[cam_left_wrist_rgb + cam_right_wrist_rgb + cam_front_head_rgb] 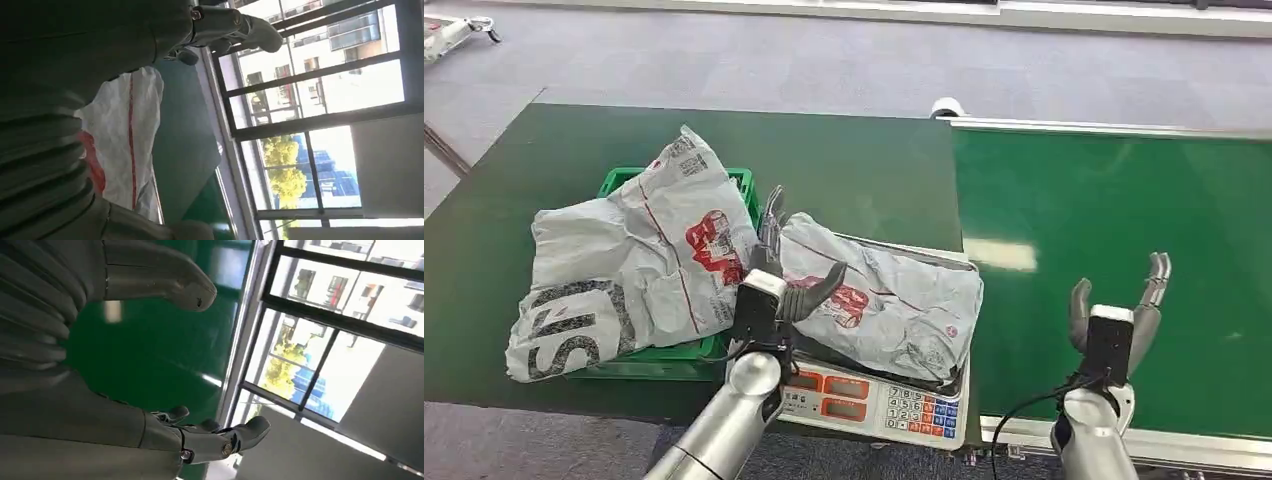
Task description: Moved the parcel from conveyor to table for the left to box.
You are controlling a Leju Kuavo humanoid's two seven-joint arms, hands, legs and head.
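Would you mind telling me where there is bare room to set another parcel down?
The conveyor belt is bare around the right robot hand. The dark table is free behind the green crate and scale. Both carry parcels, crowding the left robot hand.

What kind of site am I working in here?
Likely a parcel sorting or logistics station: a green conveyor belt, a weighing scale carrying a grey parcel, and a green crate holding another mailer bag.

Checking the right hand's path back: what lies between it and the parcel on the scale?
In the head view, bare green conveyor belt and its metal edge separate the right hand from the parcel on the scale.
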